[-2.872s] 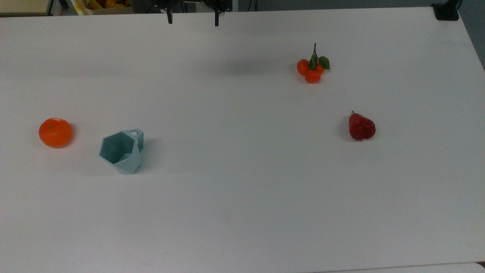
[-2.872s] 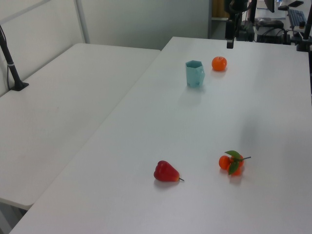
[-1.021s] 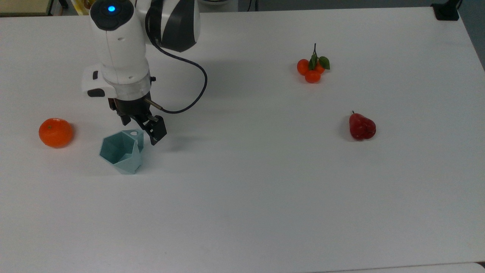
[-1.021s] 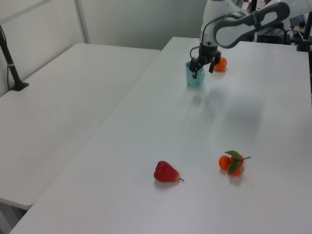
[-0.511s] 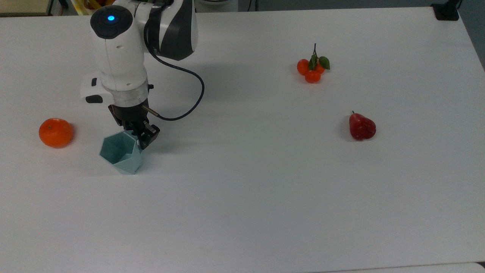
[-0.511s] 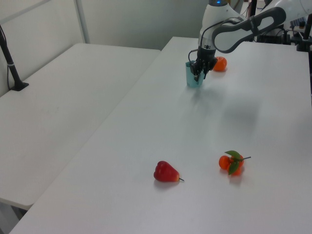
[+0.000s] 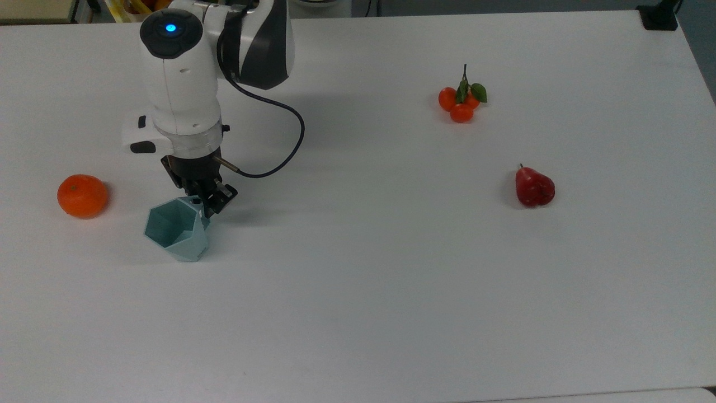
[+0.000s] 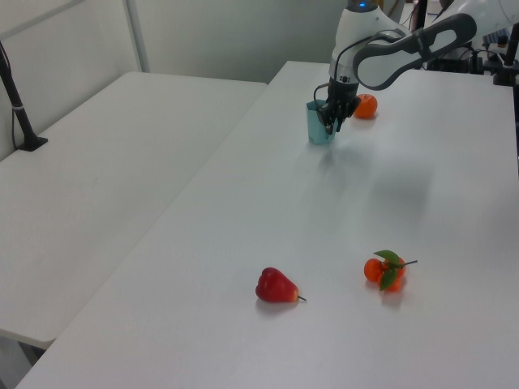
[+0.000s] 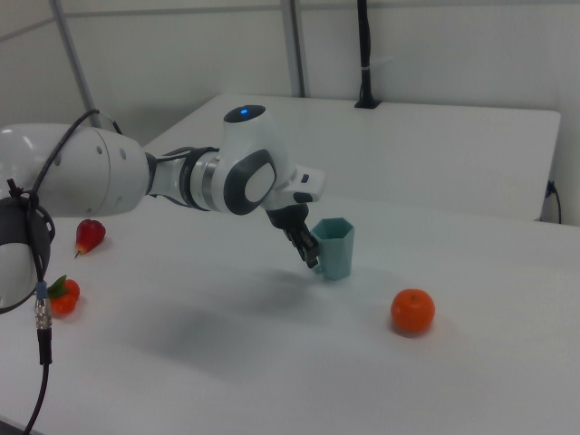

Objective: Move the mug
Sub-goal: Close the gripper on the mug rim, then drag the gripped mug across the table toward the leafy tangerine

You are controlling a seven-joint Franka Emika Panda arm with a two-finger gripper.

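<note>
White rounded arm (image 7: 179, 84), dark grey joint band, blue status light, looping black cable (image 7: 279, 151), black claw (image 7: 204, 196)

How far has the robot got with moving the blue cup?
Reaching looks done: the gripper is shut on the handle side of the mug. In hand: the mug tilts a little in the top view, so the lift seems just starting. Left: carrying it elsewhere; it is near the orange.

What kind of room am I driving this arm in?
Probably a robotics lab: plain white tables pushed together, a camera post clamped to one, and props on top, such as the mug the gripper holds and an orange.
</note>
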